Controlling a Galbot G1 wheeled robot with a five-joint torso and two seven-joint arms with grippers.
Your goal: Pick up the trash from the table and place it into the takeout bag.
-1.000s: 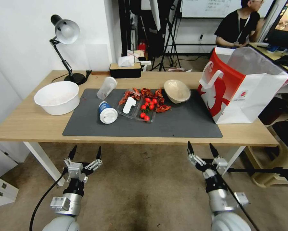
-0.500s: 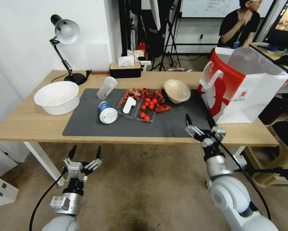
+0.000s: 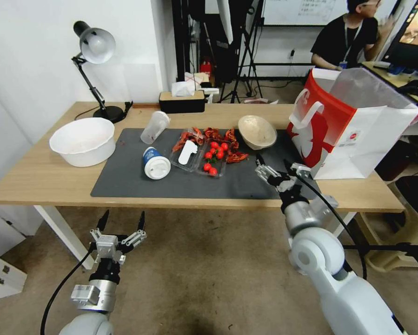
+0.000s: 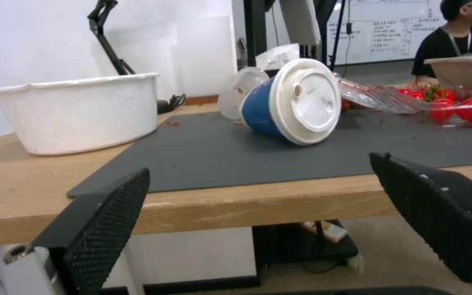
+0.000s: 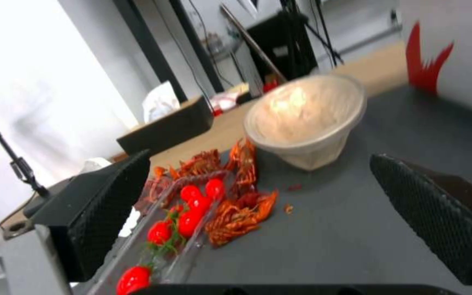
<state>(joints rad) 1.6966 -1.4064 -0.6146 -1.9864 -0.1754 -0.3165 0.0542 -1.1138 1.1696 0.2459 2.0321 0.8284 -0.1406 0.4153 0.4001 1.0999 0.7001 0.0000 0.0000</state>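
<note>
The open right end effector (image 3: 277, 168) hovers just before the tilted beige paper bowl (image 3: 257, 131) on the dark grey mat (image 3: 264, 184) of the worktop. Its fingers may push the bowl against the nearby red-and-white paper takeout bag (image 3: 353, 125). The left end effector (image 3: 120, 223), also open, waits below the mat.

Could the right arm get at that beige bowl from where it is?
Probably yes: the right gripper is open over the mat, facing the beige bowl, with bare mat between them.

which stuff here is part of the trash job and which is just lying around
Job:
beige paper bowl
blue-white lidded cup
clear plastic cup
takeout bag
right hand, open above the mat

Lying about:
white plastic bowl
tomato tray
desk lamp
tissue box
</note>
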